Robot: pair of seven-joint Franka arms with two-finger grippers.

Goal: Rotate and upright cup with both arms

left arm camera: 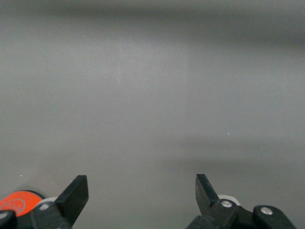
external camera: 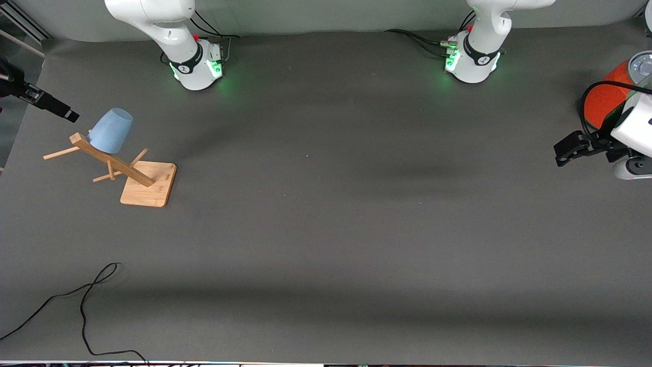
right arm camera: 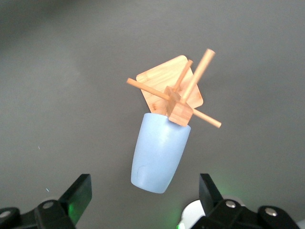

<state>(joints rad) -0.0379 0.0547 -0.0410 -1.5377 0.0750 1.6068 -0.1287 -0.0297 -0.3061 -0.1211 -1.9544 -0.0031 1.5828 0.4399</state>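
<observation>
Watching cup (external camera: 110, 130) hanging mouth-down on wooden rack (external camera: 127, 171), at about 3 o'clock from right gripper (external camera: 71, 116), jaws wide, empty. Left gripper (external camera: 560, 155) waiting well apart, also wide, empty. I'm judging right arm nearer.

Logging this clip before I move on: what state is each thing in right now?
cup: upside down on a peg of the rack, not held.
wooden rack: standing at the right arm's end of the table.
right gripper: open, empty, over the cup.
left gripper: open, empty, waiting over bare table.
</observation>
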